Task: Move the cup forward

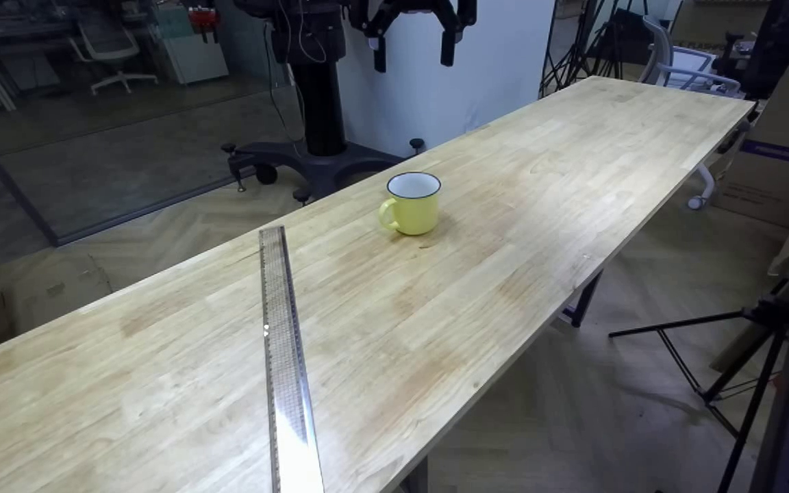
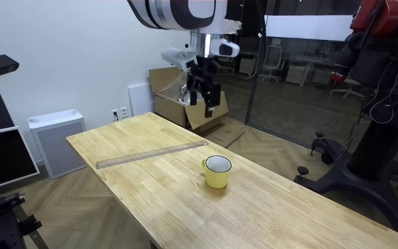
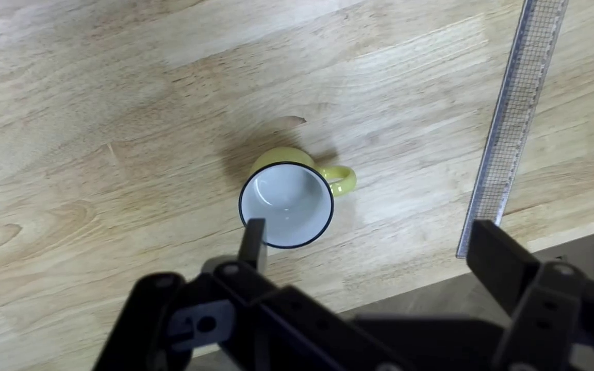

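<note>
Hanging with empty jaws spread, the black two-fingered hand [image 1: 414, 61] must likely descend to the round yellow mug [image 2: 217, 177] well below, upright on the wooden surface [image 1: 401, 308], handle [image 3: 349, 180] toward, yet apart from, the long clear ruler [image 1: 286, 349].

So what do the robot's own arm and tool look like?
The arm is white and rounded with dark grey sections, narrowing to a shiny silver collar. Black cabling runs alongside. The tool is black, with jointed linkages and two straight, blocky fingers.
</note>
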